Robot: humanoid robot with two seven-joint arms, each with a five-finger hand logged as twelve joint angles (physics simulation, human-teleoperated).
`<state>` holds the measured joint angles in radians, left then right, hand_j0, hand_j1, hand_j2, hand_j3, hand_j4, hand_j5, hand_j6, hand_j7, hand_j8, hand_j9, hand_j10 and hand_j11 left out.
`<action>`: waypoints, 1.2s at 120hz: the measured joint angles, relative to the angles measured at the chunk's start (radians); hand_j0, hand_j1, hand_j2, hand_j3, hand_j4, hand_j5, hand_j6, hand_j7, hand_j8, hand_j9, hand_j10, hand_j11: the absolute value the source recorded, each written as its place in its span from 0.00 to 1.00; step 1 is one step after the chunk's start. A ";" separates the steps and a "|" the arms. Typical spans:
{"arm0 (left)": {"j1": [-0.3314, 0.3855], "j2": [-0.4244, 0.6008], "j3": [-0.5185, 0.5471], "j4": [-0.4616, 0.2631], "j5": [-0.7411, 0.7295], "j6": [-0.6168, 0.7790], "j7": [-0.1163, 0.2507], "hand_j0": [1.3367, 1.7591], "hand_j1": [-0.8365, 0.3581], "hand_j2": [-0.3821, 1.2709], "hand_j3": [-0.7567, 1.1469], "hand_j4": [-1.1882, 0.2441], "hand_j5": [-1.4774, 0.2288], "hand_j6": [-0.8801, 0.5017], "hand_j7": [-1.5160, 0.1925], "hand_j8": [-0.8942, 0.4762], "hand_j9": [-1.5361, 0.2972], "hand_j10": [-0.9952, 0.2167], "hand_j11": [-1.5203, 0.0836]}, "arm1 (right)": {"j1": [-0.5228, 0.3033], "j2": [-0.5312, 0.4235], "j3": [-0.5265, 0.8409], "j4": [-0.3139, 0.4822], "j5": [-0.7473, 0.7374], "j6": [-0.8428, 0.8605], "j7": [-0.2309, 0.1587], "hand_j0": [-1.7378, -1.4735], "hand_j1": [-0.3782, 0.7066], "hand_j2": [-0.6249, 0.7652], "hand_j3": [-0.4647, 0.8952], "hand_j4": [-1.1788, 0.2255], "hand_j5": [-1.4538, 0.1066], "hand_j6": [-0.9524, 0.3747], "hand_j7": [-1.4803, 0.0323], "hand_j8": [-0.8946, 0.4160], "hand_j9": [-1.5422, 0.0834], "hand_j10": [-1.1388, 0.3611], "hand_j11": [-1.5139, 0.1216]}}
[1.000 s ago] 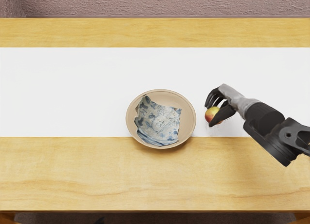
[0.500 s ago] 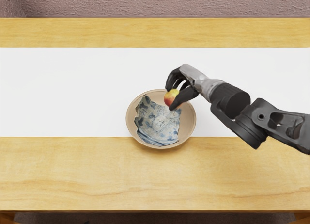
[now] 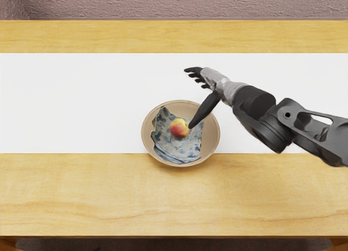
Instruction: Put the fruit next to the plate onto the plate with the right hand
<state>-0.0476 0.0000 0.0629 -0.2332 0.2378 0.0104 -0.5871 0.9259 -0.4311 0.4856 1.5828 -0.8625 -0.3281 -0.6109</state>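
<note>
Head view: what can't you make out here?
- Left hand: out of frame.
- Right hand, open: its arm is cut off by the right edge.
- Fruit on the plate: too small to tell its kind. This single overhead view can't show whether the hand touches it.
- Plate pattern beneath the fruit: hidden by the fruit.

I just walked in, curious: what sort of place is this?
Probably a simulated dining-style tabletop, not a real room: a light wooden table with a white runner, a beige bowl-like plate with blue pattern holding a red-yellow fruit, and the robot's open black right hand by it.
</note>
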 joint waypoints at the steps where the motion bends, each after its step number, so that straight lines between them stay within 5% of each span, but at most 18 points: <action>1: 0.000 0.000 0.000 0.000 0.000 0.000 0.000 0.76 0.98 0.23 0.40 0.82 0.86 0.63 0.88 0.64 0.83 0.81 0.94 | -0.009 0.000 0.016 -0.002 0.001 0.004 0.000 0.30 0.10 0.49 0.34 0.77 0.84 0.66 0.89 0.64 0.86 0.71 0.84; 20: 0.000 0.000 0.000 0.000 0.000 0.000 0.000 0.76 0.98 0.23 0.40 0.82 0.86 0.63 0.88 0.64 0.83 0.81 0.94 | -0.156 -0.003 0.274 -0.018 0.012 0.184 0.000 0.30 0.06 0.47 0.34 0.81 0.89 0.69 0.94 0.66 0.91 0.74 0.89; 42: 0.000 0.000 0.000 0.000 0.000 0.000 0.000 0.76 0.98 0.23 0.40 0.82 0.86 0.63 0.88 0.64 0.83 0.81 0.94 | -0.372 -0.013 0.617 -0.037 0.087 0.583 0.000 0.30 0.04 0.46 0.34 0.83 0.91 0.71 0.96 0.67 0.93 0.75 0.91; 83: 0.000 0.000 0.000 0.000 0.000 0.000 0.000 0.76 0.98 0.23 0.40 0.82 0.86 0.63 0.88 0.64 0.83 0.81 0.94 | -0.669 0.014 1.124 -0.069 0.157 0.761 0.000 0.30 0.03 0.45 0.34 0.84 0.93 0.72 0.98 0.68 0.95 0.76 0.92; 124: 0.002 0.000 -0.003 0.003 -0.001 0.000 -0.001 0.76 0.98 0.23 0.40 0.82 0.86 0.63 0.88 0.64 0.83 0.81 0.94 | -0.729 0.036 1.245 -0.070 0.195 0.845 0.000 0.30 0.03 0.45 0.34 0.84 0.93 0.72 0.98 0.68 0.95 0.76 0.93; 144: 0.058 0.000 -0.007 0.104 -0.026 0.000 -0.004 0.76 0.98 0.23 0.40 0.82 0.86 0.63 0.88 0.64 0.83 0.81 0.94 | -0.735 0.037 1.258 -0.070 0.198 0.849 0.000 0.30 0.03 0.45 0.34 0.84 0.93 0.72 0.98 0.68 0.95 0.76 0.93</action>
<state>0.0100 0.0000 0.0560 -0.1287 0.2123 0.0106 -0.5916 0.1907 -0.3945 1.7440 1.5125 -0.6650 0.5206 -0.6109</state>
